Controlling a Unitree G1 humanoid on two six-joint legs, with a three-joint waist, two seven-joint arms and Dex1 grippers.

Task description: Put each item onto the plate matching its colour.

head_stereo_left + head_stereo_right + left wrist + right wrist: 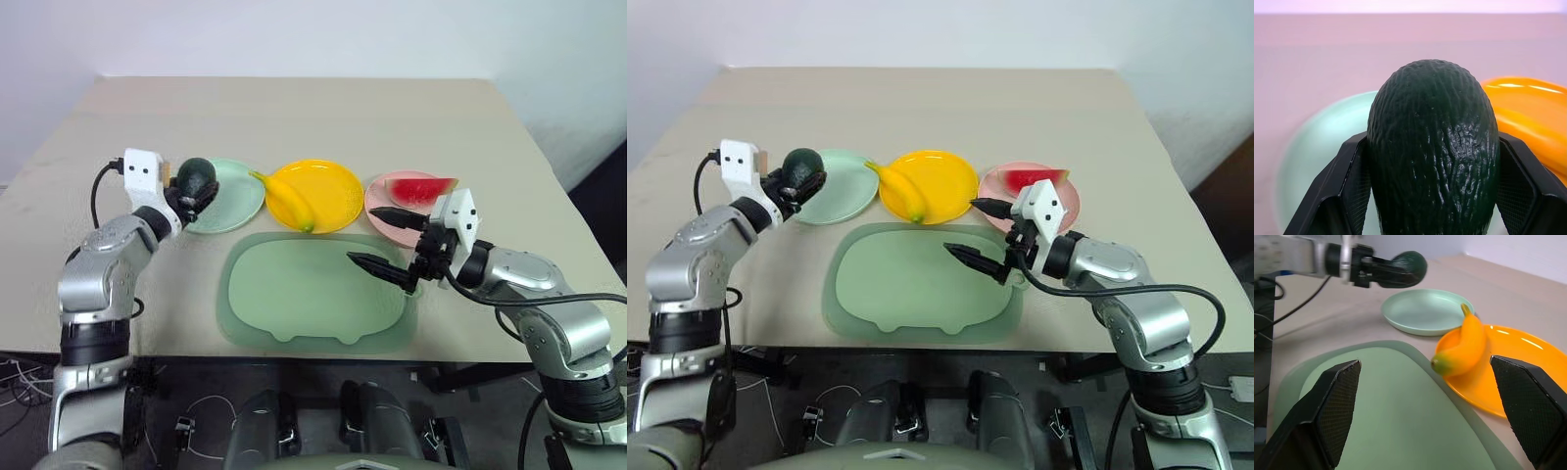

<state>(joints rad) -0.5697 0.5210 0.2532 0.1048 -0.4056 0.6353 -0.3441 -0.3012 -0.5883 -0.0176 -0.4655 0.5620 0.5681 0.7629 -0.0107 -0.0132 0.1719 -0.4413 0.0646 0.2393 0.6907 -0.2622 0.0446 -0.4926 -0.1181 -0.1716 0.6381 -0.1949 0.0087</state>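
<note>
Head views: the left tool [199, 194] grips the dark green textured toy avocado [196, 176] above the round mint green plastic plate's [235, 201] near-left rim; the right tool [387, 240] gapes wide over the pale green rounded tray [294, 294]. Left wrist view: both fingers [1347, 186] clamp the avocado. Right wrist view: the long yellow toy banana [1464, 345] lies across the bright yellow plate's [1518, 377] rim.

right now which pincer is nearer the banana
Right. The open right pincer hovers over the tray just beside the banana; the left pincer, shut on the avocado, sits above the mint green plate's near-left rim.
</note>
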